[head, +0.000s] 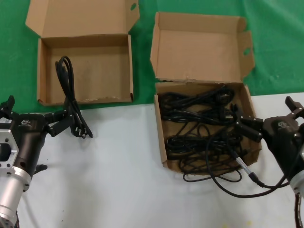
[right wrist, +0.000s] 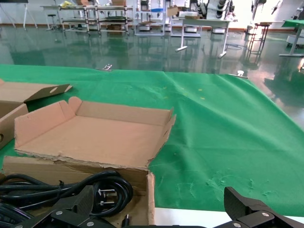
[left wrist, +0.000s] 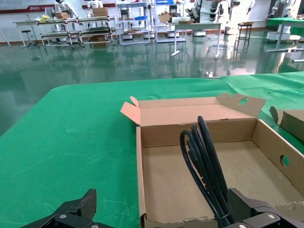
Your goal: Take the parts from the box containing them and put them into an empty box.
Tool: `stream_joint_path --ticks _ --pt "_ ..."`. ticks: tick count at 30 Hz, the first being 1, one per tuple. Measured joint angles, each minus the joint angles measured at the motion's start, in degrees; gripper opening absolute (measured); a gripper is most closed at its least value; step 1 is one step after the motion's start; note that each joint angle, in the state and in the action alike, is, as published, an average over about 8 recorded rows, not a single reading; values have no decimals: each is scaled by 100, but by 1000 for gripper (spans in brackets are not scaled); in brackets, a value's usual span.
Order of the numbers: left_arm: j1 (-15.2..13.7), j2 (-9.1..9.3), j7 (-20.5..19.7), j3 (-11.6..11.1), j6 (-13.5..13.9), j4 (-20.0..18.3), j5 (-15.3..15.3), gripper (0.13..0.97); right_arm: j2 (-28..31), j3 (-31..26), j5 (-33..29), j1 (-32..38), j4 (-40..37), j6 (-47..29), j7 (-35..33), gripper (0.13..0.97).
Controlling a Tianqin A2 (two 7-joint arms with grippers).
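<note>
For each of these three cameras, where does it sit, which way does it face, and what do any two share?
Head: above, looking down at both cartons; both arms show, left gripper, right gripper.
Left wrist: low behind the left fingers, facing the shallow carton and one power cord.
Right wrist: behind the right fingers, facing the deeper carton of cords.
Shared: each wrist view's carton also shows in the head view.

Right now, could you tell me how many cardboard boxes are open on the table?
2. The wider box sits on the robot's left with one cord bundle; the squarish box sits on the right, full of cords.
</note>
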Motion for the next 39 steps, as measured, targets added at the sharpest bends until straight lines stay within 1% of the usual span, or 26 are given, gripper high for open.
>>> stream_joint_path --ticks 39 --pt "0 0 0 0 0 0 0 966 0 0 0 0 0 0 0 966"
